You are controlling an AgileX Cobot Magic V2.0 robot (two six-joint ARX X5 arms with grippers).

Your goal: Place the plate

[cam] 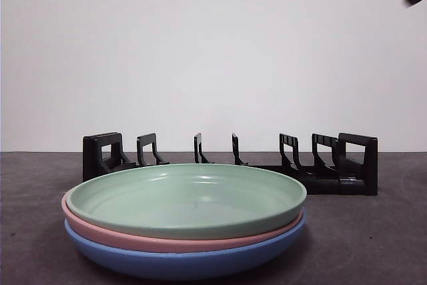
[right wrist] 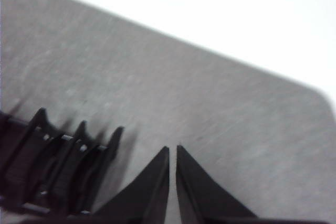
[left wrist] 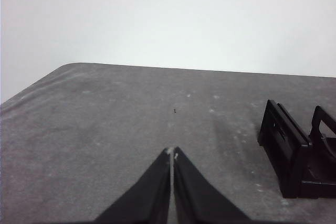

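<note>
Nearest you, the green plate (cam: pixel 185 199) tops a pink plate (cam: pixel 160 240) and blue plate (cam: pixel 183 261) before the empty black rack (cam: pixel 233 163), while your left gripper (left wrist: pixel 171 154) and right gripper (right wrist: pixel 172 149) hang closed, holding nothing, above the table (left wrist: pixel 105 124).

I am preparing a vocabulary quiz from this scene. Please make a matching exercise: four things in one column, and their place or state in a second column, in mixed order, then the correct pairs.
Things:
1. round pale green plate
2. round pink plate
3. round blue plate
4. black plastic dish rack

Places or states:
A. bottom of the stack
B. behind the stack, holding no plate
C. top of the stack
D. middle of the stack

Pairs: 1-C, 2-D, 3-A, 4-B
</note>
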